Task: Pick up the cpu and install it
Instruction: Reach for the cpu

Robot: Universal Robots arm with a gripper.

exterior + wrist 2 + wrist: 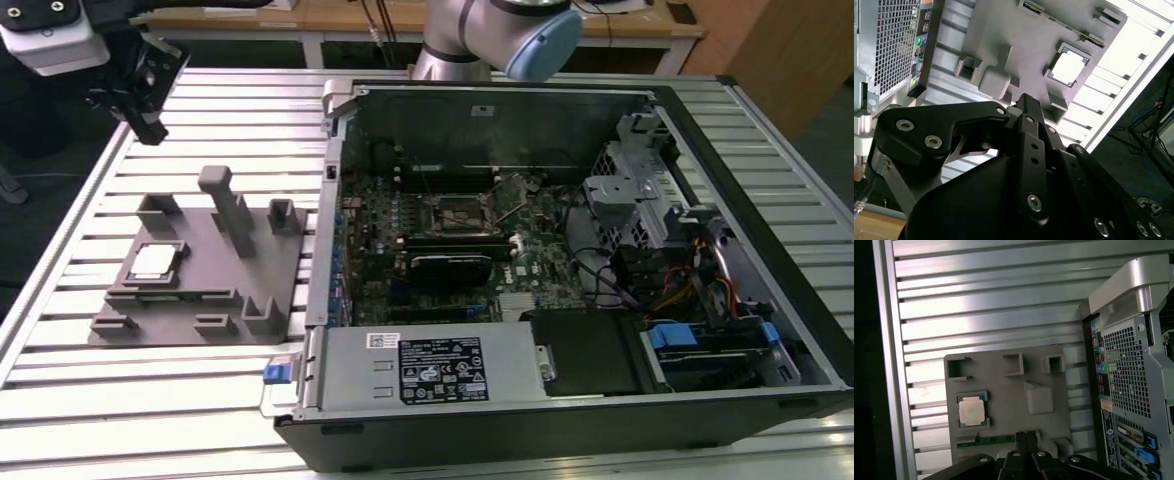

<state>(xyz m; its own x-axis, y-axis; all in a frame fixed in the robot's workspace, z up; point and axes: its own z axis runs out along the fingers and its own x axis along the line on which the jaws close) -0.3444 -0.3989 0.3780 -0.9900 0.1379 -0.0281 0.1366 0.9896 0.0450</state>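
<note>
**CPU at rest in its fixture, end effector raised and well apart**

The cpu point(154, 262), a small flat square chip with a silvery-white metal top and a thin darker rim, is seen lying flat in a square recess of the grey plastic fixture plate point(200, 300). The plate is set on the slatted aluminium table point(160, 410), just beside the open black computer case point(561, 420), on the exterior view's left of it. The chip has not been lifted. The black square socket point(461, 212) on the green motherboard point(534, 255) lies inside the case, well apart from it.

The black end effector point(147, 125) is held in the air over the far part of the table, and nothing is touched by it. In the first wrist view its fingertips point(1020, 440) are seen pressed together with nothing between them. From the end effector the cpu lies downward and toward the nearer side of the fixture plate. Being square, the chip offers no long axis. Its edges are lined up with those of the plate.
</note>
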